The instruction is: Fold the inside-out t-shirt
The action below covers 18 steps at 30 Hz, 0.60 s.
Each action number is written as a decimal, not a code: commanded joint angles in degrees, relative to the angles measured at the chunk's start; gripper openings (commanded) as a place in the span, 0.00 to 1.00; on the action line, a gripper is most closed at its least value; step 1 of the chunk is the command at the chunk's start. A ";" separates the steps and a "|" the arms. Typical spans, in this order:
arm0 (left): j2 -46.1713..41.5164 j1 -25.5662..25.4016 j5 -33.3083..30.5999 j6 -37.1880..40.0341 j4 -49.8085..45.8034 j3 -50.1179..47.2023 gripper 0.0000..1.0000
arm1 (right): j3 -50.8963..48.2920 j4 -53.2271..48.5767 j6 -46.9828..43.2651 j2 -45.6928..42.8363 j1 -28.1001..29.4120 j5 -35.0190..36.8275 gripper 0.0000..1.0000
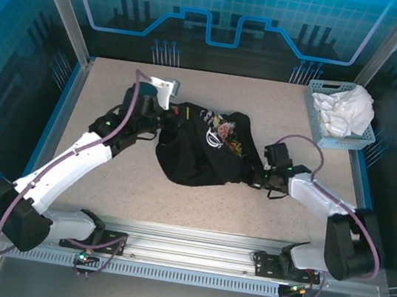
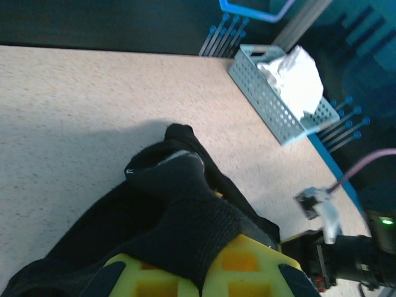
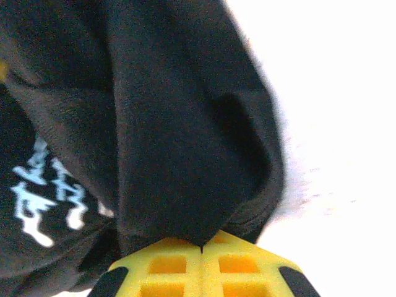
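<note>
One t-shirt [image 1: 195, 161], speckled table [image 1: 175, 206], blue walls [image 1: 279, 11]

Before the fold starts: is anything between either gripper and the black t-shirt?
Nothing visible. The left gripper and right gripper are each shut on the t-shirt; the basket of white cloth sits apart, far right.

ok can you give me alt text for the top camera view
A crumpled black t-shirt is partly lifted off the table, held at either end by the left gripper and the right gripper, both shut on it. A blue basket of white cloth sits at the far right corner.
</note>
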 commanded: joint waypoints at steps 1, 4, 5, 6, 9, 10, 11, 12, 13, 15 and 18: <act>-4.24 3.63 3.15 -4.35 1.02 5.11 0.00 | 5.36 -4.24 -4.46 -8.68 -5.46 3.61 0.00; -5.60 5.68 4.74 -4.87 -1.09 9.65 0.00 | 11.97 -7.19 -7.44 -14.12 -10.32 4.60 0.00; -6.03 6.25 5.27 -5.08 -1.93 11.47 0.00 | 14.26 -8.16 -8.45 -15.67 -11.91 4.95 0.00; -6.45 6.98 5.96 -5.44 -2.48 13.03 0.00 | 16.46 -8.82 -9.38 -17.03 -13.63 5.16 0.00; -8.27 9.07 7.99 -7.02 -3.12 15.94 0.00 | 22.08 -10.25 -11.68 -19.50 -18.14 6.05 0.00; -8.83 9.72 8.32 -7.39 -3.29 16.49 0.00 | 23.46 -10.59 -12.29 -19.75 -19.51 6.48 0.00; -9.51 10.27 8.60 -7.63 -3.84 16.91 0.00 | 24.91 -11.10 -12.92 -19.68 -20.97 7.09 0.00; -9.86 10.66 8.57 -7.62 -4.50 17.22 0.00 | 25.91 -11.51 -13.40 -19.31 -22.12 7.78 0.00; -10.20 10.77 8.51 -7.48 -4.94 17.22 0.00 | 26.42 -11.56 -13.80 -18.92 -22.91 8.12 0.00; -10.28 10.78 9.43 -7.60 -5.60 16.85 0.00 | 26.34 -11.28 -14.09 -17.36 -24.05 8.35 0.05; -8.77 10.61 14.09 -9.65 -4.68 15.52 0.00 | 26.77 -12.75 -14.14 -13.61 -23.95 7.98 0.34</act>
